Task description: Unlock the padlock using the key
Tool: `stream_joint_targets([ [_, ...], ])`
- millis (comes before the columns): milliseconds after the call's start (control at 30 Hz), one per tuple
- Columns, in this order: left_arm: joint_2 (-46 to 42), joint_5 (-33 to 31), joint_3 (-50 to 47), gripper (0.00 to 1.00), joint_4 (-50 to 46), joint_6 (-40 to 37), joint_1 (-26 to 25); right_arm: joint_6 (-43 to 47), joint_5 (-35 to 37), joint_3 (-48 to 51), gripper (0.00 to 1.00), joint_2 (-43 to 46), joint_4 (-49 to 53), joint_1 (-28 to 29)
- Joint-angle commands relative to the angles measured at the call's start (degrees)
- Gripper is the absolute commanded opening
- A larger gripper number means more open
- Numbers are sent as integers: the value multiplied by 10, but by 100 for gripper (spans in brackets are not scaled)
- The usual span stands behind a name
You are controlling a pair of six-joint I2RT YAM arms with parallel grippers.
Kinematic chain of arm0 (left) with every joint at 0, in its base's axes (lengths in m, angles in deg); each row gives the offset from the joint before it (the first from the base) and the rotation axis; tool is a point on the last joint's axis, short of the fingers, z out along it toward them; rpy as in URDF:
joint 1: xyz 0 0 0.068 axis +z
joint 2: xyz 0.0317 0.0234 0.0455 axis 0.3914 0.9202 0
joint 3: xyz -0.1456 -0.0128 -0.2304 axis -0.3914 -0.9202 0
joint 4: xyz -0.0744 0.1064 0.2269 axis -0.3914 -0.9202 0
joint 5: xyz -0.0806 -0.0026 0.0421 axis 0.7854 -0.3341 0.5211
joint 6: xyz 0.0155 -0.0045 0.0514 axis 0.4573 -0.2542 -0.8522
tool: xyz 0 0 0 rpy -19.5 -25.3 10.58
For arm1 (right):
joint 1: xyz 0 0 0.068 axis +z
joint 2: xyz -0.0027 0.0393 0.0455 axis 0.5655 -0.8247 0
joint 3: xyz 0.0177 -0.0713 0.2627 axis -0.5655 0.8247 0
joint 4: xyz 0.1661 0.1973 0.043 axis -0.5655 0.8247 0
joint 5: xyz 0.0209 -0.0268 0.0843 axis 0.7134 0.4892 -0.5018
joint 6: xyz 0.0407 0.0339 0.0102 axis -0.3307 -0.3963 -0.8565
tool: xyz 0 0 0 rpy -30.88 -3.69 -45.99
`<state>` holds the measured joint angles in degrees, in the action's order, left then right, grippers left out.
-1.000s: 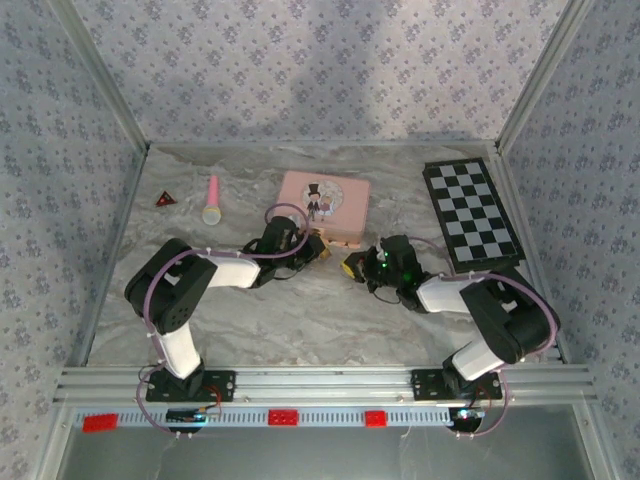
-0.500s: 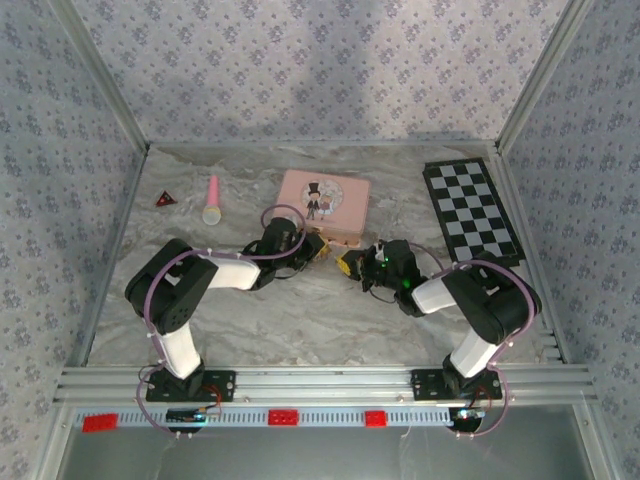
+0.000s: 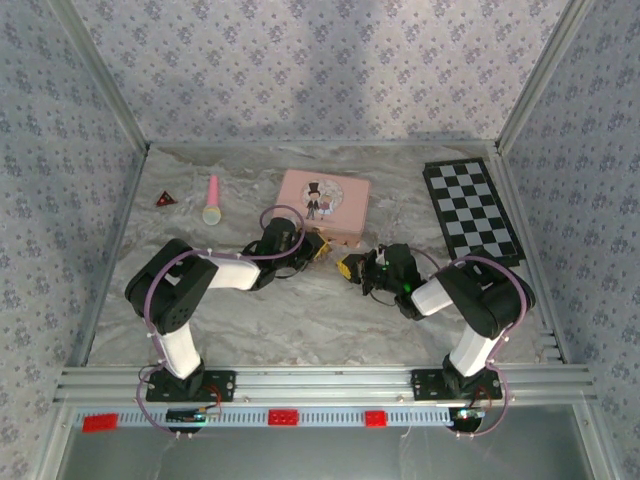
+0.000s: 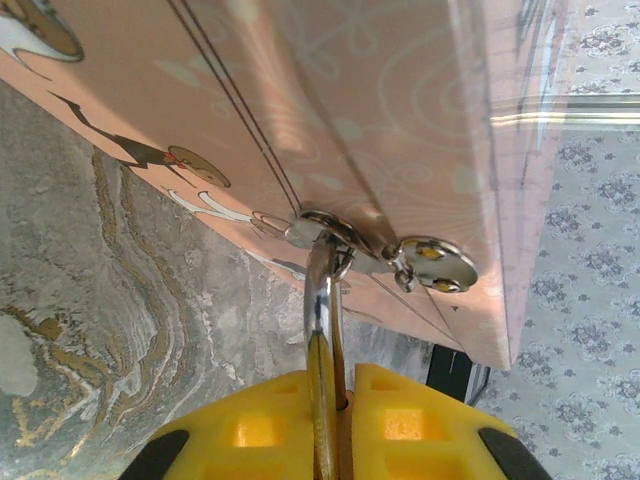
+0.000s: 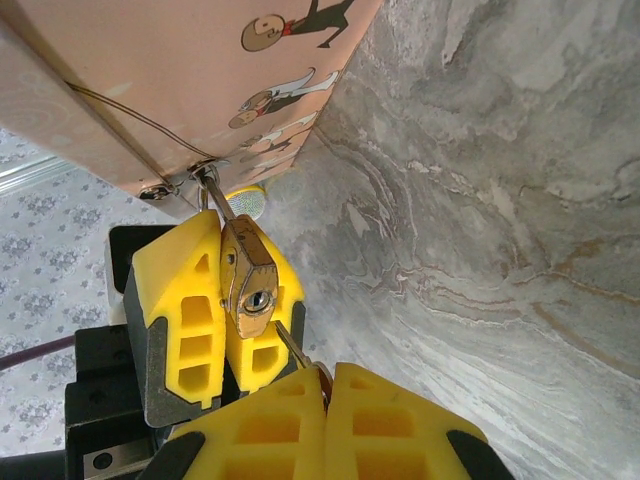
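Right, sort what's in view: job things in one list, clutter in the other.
Job: padlock, clamped in the left pincer; key, in the right pincer; pink tin, with the padlock hooked to it.
Lying about: chessboard; pink stick with a pale round end; small red triangle.
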<state>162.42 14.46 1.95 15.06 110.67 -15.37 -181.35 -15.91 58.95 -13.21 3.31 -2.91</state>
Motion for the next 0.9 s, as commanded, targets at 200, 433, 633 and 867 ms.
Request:
stream_joint_targets([
  [200, -24, -3, 8, 11, 63, -5, -5, -4, -11, 0, 0, -12, -31, -2],
  [433, -24, -1, 6, 11, 65, -3, -5, -6, -13, -2, 0, -13, -32, -3],
  [633, -24, -1, 6, 10, 64, -4, -6, -8, -14, -6, 0, -12, -34, -3],
  [867, -25, 0, 6, 10, 62, -4, -6, -8, -14, -10, 0, -13, -33, -3],
])
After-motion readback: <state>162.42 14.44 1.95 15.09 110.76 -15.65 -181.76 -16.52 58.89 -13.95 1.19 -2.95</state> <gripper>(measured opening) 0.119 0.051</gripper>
